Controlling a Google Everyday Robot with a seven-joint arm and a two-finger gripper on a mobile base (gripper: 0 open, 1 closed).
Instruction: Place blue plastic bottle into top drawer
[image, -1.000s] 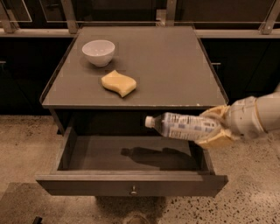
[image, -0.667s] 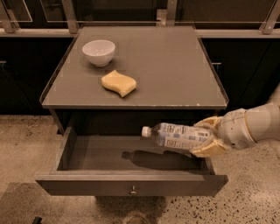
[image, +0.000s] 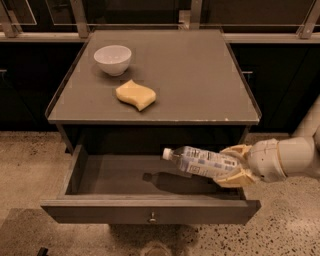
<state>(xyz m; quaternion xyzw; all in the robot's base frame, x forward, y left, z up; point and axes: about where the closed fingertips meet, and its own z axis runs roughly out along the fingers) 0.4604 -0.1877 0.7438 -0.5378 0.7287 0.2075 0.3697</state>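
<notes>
Status for you: the gripper is clamped on the base end of the blue plastic bottle, tan fingers wrapped above and below it. The bottle lies nearly horizontal, white cap pointing away from the gripper toward the drawer's left half, cap end tipped slightly up.

Progress, as I judge it:
- Done: the top drawer is pulled fully open, and the bottle is carried in over the cavity, below the tabletop edge and above the drawer floor.
- The bottle's shadow sits on the floor just under and slightly beyond the cap end, so it looks to be hanging above the floor, not resting on it.
- Left: lower the rest of the way, let go, pull the arm out. Closing the drawer isn't asked for.

The gripper sits at the drawer's right end, just inside the front panel. You have little side margin there; the free room is on the cap side.

Label: white wrap with blue patterning and rows of small dark print. None of it is readable, and no brand can be made out. No writing on the drawer front, only the small round knob.

Well behind the gripper, up on the tabletop: the white bowl and the wavy yellow sponge, both clear of the work.
</notes>
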